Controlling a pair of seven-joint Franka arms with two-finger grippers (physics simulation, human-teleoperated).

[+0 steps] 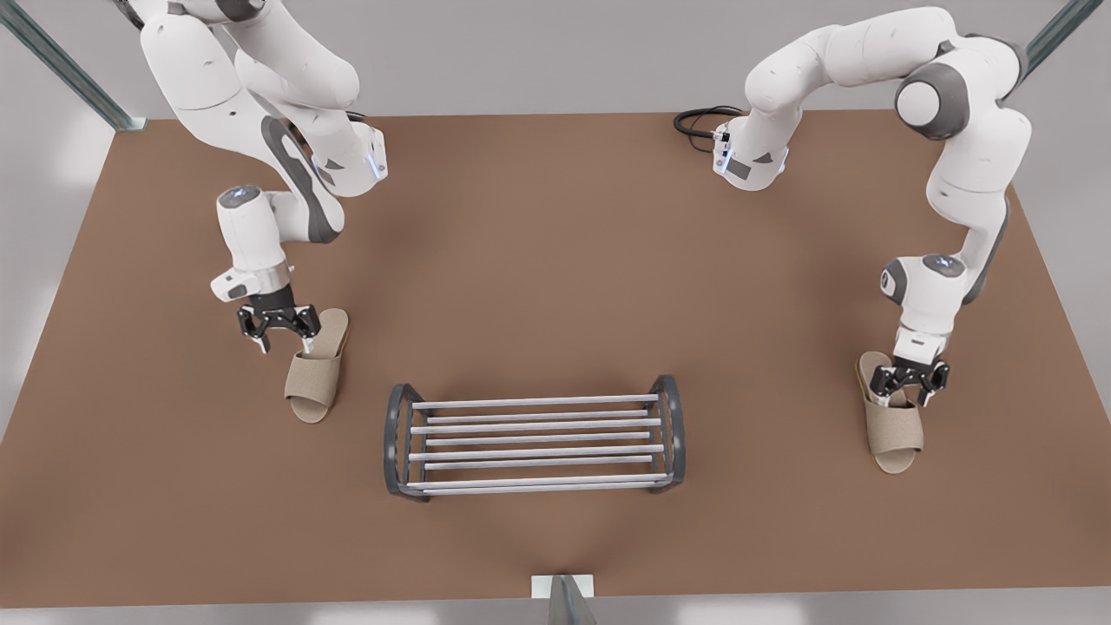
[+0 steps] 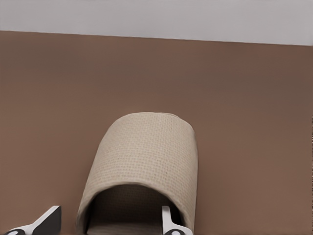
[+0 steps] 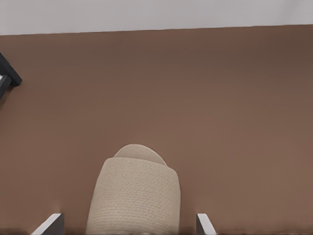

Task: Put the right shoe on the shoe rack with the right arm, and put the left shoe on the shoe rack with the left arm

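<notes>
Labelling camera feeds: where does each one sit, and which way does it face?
Front view: high opposite the arms' bases, looking down at table, shoe rack, both arms.
Left wrist view: above open left gripper, facing along left shoe; fingertips show.
Right wrist view: above open right gripper, facing along right shoe; fingertips show.
Shared: front and right wrist views both show the shoe rack.

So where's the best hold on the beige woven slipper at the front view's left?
Probably the beige woven slipper's arched upper, pinched at one side wall from above, one finger inside the opening and one outside: it lies flat, sole down, and the open right gripper hangs over it. The left gripper is open at the other beige slipper.
</notes>
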